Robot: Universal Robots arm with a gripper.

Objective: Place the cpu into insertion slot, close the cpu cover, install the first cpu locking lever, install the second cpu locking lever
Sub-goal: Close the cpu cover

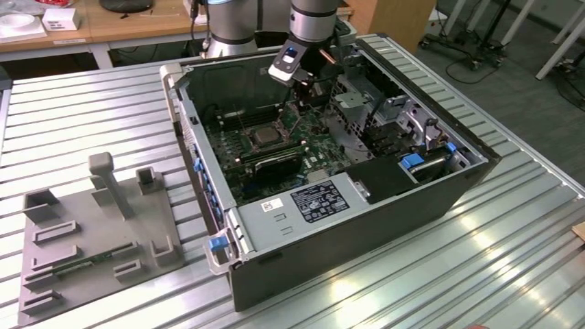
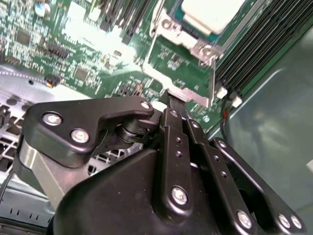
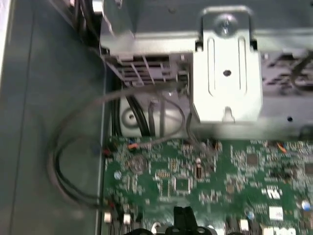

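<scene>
We watch the gripper (image 2: 171, 100), closed empty, mid-frame near the edge of the cpu cover (image 2: 195, 46); a slip could gouge the green board (image 2: 83, 63).

In the exterior view the computer case (image 1: 384, 226) lies open side up, so the insertion slot (image 1: 265, 135) can be reached straight from above. Taken from that slot, the case wall (image 1: 189, 133) closes 9 o'clock, black memory slots (image 1: 267, 162) lie at 6 o'clock and the power supply box (image 1: 306, 202) stands at 5 o'clock. The metal drive cage (image 1: 352, 103) rises at 2 o'clock with the gripper (image 1: 309, 92) in the gap at 1 o'clock, and in the first wrist view loose cables (image 3: 73, 147) loop across the bare case panel beside the green board (image 3: 205, 181), close to a silvery bracket (image 3: 226, 73).
</scene>
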